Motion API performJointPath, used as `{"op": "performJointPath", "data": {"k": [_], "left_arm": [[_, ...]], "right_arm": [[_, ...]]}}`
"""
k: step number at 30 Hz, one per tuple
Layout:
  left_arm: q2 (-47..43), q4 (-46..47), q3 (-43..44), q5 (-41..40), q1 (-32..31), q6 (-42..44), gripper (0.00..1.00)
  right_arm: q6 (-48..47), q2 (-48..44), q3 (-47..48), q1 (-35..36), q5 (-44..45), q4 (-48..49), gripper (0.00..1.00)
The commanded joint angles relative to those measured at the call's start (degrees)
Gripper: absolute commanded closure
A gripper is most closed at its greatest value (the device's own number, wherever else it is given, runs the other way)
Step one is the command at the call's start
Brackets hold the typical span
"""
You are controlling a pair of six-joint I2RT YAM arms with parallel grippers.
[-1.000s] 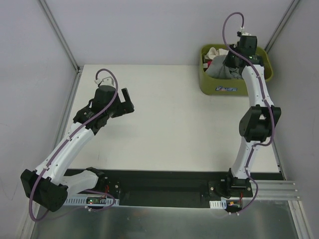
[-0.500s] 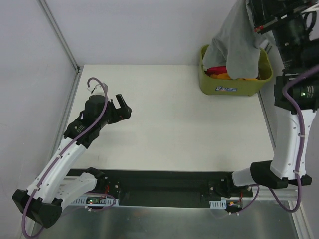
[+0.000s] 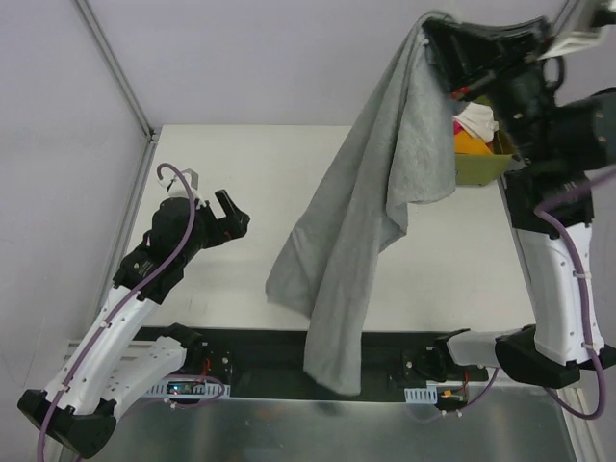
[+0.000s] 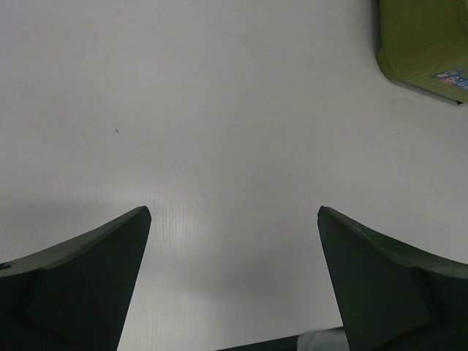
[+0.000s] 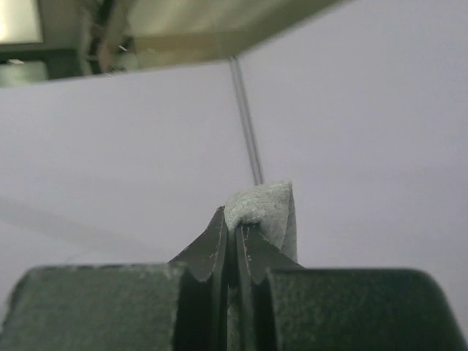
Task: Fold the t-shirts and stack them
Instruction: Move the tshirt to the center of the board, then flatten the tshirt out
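The right gripper point(image 3: 435, 38), jaws pinched on the grey t-shirt point(image 3: 371, 202), has lifted it from the bin point(image 3: 478, 167); left gripper point(image 4: 234, 216) jaws gape empty.

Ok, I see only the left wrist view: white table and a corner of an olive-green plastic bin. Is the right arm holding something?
Observer: Yes. The right gripper has its jaws shut on a fold of a mid-grey cloth t-shirt, held high.
Operator: Does the shirt touch the table?
Observer: It hangs long across the white table in the top view; contact I cannot tell.
Operator: Is the bin empty?
Observer: No, an orange cloth and a cream-white cloth show inside the olive-green plastic bin.
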Motion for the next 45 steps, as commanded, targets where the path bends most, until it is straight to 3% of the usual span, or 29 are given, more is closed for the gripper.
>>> {"op": "performJointPath", "data": {"k": [1,2,6,10,11,16,18,19,20,22,26,34,36,38,39,40,43,45], "left_arm": [[-3.24,1.23,-1.73,-1.17,0.45,-0.53,0.01],[-4.11,1.23,-2.0,-1.43,0.37,-0.54,0.01],[-5.35,1.06,-3.84,-3.28,0.37,-1.59,0.01],[-4.04,0.97,-4.46,-2.93,0.37,-2.47,0.01],[-3.51,0.97,-4.55,-1.89,0.37,-2.64,0.01],[3.78,0.88,-3.84,6.72,0.37,-3.52,0.01],[7.19,0.88,-3.93,13.55,0.28,-4.05,0.01],[8.26,0.97,-4.11,16.2,0.19,-4.66,0.01],[10.45,0.88,-4.37,18.06,-0.16,-4.93,0.01],[12.39,0.97,-5.51,21.92,-1.65,-4.84,0.01],[16.96,0.97,-7.79,26.77,-11.82,-4.14,0.01],[22.41,0.88,-14.65,33.28,-26.43,-8.44,0.03],[25.14,0.88,-14.13,34.15,-30.11,-8.88,0.08],[28.38,0.88,-13.25,34.69,-31.97,-9.15,0.28],[29.18,0.88,-12.47,35.04,-32.59,-9.24,0.4],[29.88,0.62,-12.28,35.39,-32.77,-9.15,0.66],[30.68,0.09,-11.41,34.96,-32.77,-7.93,1.0],[30.6,-1.13,-9.83,32.77,-32.68,-7.48,1.0]], "right_arm": [[-8.5,-2.98,-15.36,0.19,13.81,-5.98,0.99],[-10.08,-5.69,-24.02,-0.07,21.41,-8.5,0.99],[-12.56,-10.18,-42.93,-2.78,41.54,-13.69,0.99],[-4.32,-9.24,-54.32,-9.46,48.47,-29.48,0.95],[-3.08,-8.45,-55.55,-10.95,48.12,-32.23,0.81],[-2.88,-4.22,-57.24,-14.48,52.68,-43.84,0.54],[-3.5,-4.13,-57.33,-14.66,54.0,-45.26,0.29],[-3.59,-4.39,-57.67,-14.57,54.01,-46.13,0.25],[-3.68,-4.83,-57.94,-14.49,54.01,-46.49,0.04],[-3.5,-5.71,-58.64,-14.48,52.78,-47.28,0.04],[-2.71,-7.99,-62.5,-14.48,47.17,-46.85,0.04],[-4.03,-9.14,-66.81,-14.57,43.11,-46.58,0.03],[-4.29,-9.14,-67.26,-14.49,42.94,-46.32,0.04],[-4.21,-9.4,-67.78,-14.48,42.93,-46.06,0.03],[-4.29,-9.4,-67.87,-14.48,43.02,-45.97,0.04],[-4.29,-9.49,-67.87,-14.48,43.11,-45.88,0.03],[-4.73,-9.49,-67.78,-14.75,43.72,-45.97,0.03],[-4.91,-9.49,-67.52,-15.1,43.81,-46.14,0.03]]}}
